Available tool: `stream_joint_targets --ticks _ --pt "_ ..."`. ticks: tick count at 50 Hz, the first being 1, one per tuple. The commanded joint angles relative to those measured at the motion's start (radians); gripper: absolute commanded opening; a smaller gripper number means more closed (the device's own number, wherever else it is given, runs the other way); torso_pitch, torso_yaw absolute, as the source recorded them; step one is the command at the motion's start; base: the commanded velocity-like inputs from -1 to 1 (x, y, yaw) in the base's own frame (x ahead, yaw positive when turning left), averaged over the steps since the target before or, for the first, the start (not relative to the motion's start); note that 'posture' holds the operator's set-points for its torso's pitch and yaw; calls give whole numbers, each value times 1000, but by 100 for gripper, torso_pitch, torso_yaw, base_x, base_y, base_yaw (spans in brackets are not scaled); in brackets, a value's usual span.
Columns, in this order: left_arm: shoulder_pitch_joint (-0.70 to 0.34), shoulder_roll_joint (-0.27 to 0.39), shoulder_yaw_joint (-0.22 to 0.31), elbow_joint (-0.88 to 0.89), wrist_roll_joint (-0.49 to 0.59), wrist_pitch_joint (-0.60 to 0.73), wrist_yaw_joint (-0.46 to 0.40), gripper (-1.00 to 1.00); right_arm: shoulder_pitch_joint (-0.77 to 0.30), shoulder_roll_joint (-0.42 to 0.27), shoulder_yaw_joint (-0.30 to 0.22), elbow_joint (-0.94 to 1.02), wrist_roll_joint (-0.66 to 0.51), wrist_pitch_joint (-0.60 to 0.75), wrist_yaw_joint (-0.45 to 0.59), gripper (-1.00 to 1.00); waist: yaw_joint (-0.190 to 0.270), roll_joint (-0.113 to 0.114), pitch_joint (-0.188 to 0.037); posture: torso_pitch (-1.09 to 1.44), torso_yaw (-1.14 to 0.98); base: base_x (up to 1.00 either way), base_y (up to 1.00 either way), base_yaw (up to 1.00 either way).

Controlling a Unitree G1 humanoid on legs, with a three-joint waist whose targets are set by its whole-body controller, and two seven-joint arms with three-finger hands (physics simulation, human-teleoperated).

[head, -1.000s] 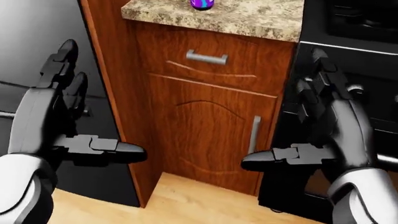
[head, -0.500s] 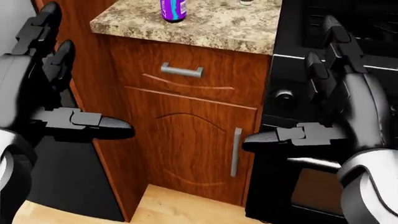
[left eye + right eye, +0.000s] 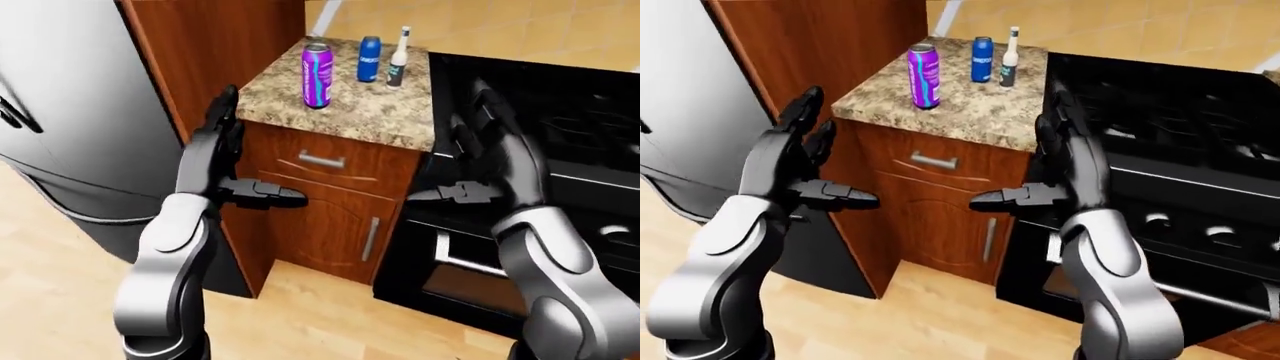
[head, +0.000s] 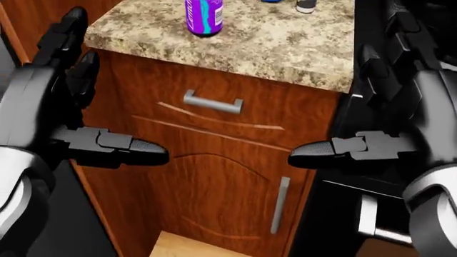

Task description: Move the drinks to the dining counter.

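While each robot hand (left [image 3: 215, 161], right [image 3: 490, 161]) hung spread and empty, the purple can [image 3: 317, 64] stood above between them on the surface [image 3: 380, 120].

Both hands raised and open, palms facing each other.

The left hand [image 3: 215, 161] is held upright at the end of a bent white arm, its two upper fingers [image 3: 222, 112] pointing up and its thumb [image 3: 265, 196] stretched sideways toward the other hand. The right hand [image 3: 1060, 169] mirrors it: fingers [image 3: 1055, 112] extended upward, thumb [image 3: 1005, 199] pointing left across the view. The two thumbs stand level and well apart, with nothing between any of the fingers.
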Motion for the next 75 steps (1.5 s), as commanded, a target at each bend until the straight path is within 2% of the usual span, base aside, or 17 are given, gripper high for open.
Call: stream_joint_targets --ticks 1,9,19,23,25,27,28,31,38,42,43,49,54,55,64,70,75 --pt "-30 1 4 -31 3 -32 -5 100 -22 -13 -14 -28 4 -31 -7 100 -4 13 -17 0 0 0 -41 0" --pt "-44 8 23 -47 2 -3 -13 100 -10 -10 6 -28 -2 -46 -10 100 -25 -32 -32 0 0 0 -40 0" --pt "-38 35 62 -61 -28 4 -8 100 -22 -11 5 -59 7 -22 -12 100 -12 51 17 0 0 0 -16 0" --pt "-30 54 91 -68 -46 3 -4 100 -39 -16 4 -86 17 5 -17 100 3 53 4 0 0 0 0 0" --pt "-29 64 102 -73 -57 7 -1 100 -46 -17 1 -94 25 14 -19 100 16 28 25 0 0 0 0 0" --pt "-32 76 118 -76 -69 13 3 100 -50 -19 8 -94 23 15 -23 100 2 -50 14 0 0 0 0 0" --pt "-27 81 125 -77 -74 11 4 100 -52 -19 12 -95 20 16 -24 100 11 -10 28 0 0 0 0 0" --pt "-5 100 152 -82 -92 3 2 100 -57 -20 22 -102 9 22 -21 100 4 7 -24 0 0 0 3 0" --pt "12 137 202 -113 -139 26 10 100 -68 -7 41 -96 -9 21 -19 100 4 28 -19 0 0 0 19 0" --pt "15 141 199 -112 -149 22 19 100 -71 0 49 -83 -21 11 -14 100 -2 136 -55 0 0 0 21 0" --pt "13 142 197 -109 -150 20 20 100 -71 0 48 -85 -22 14 -14 100 13 94 -28 0 0 0 20 0" --pt "-3 135 157 -94 -140 15 32 100 -65 2 29 -92 -14 17 -8 100 13 28 7 0 0 12 20 0" --pt "-17 123 136 -93 -124 22 32 100 -57 -5 2 -99 13 18 -12 100 17 -49 -3 0 0 18 2 0" --pt "-17 122 137 -92 -122 21 30 100 -54 -8 2 -100 15 17 -13 100 10 -14 1 0 0 18 0 0" --pt "-6 128 161 -95 -125 15 17 100 -59 -13 17 -98 11 14 -26 100 15 -1 6 0 0 23 8 0" --pt "-15 136 168 -103 -134 30 19 100 -70 -10 13 -106 24 26 -33 100 -6 112 -16 0 0 30 13 0" --pt "-23 152 194 -121 -153 56 19 100 -75 -13 11 -108 33 25 -39 100 10 92 -15 0 0 11 4 0"
